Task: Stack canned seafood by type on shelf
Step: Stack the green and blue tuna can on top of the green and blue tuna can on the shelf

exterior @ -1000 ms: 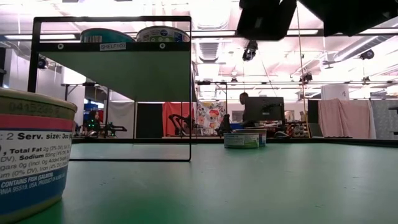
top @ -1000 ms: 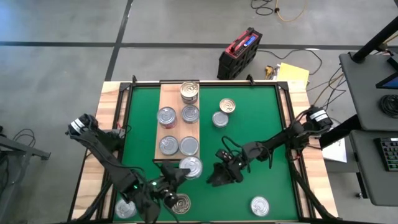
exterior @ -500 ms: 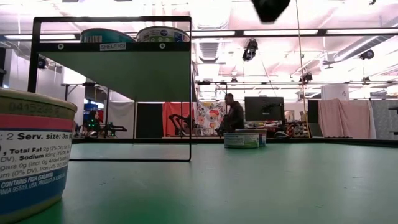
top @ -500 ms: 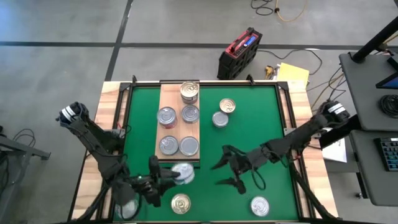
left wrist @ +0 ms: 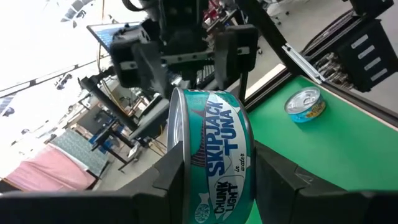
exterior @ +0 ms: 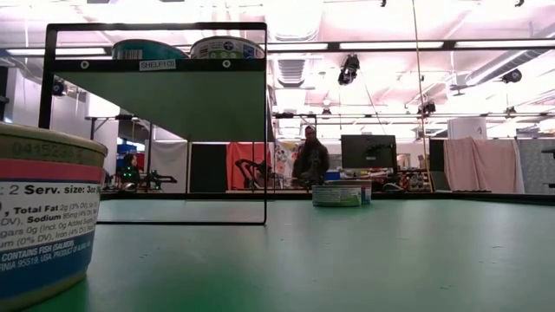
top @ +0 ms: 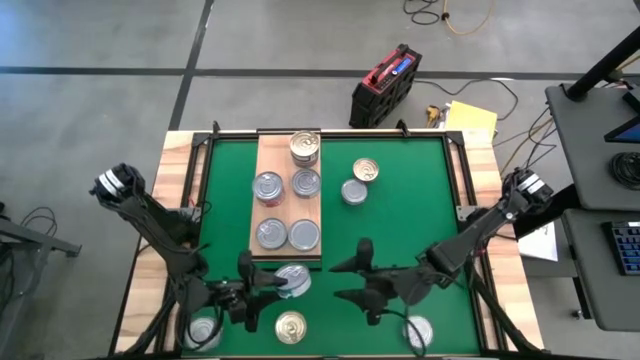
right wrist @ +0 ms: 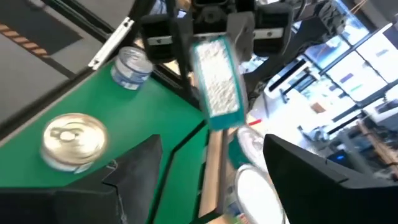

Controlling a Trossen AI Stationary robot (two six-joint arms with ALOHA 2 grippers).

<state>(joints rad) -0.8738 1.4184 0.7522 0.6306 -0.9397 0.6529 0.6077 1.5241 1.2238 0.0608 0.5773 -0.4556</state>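
Now the left gripper clamps a teal tuna can low in the high view, just below the shelf. Right gripper gapes empty right of it. The can's lid is blurred.

Eleven tins — one shelf — two arms

Left gripper jaws clamp a silver-lidded can, tilted, just off the shelf near end. Right gripper faces it, jaws spread wide, nothing between them. Gold-lidded can sits on the desk just beside the left jaws; silver can lies behind the right jaws.
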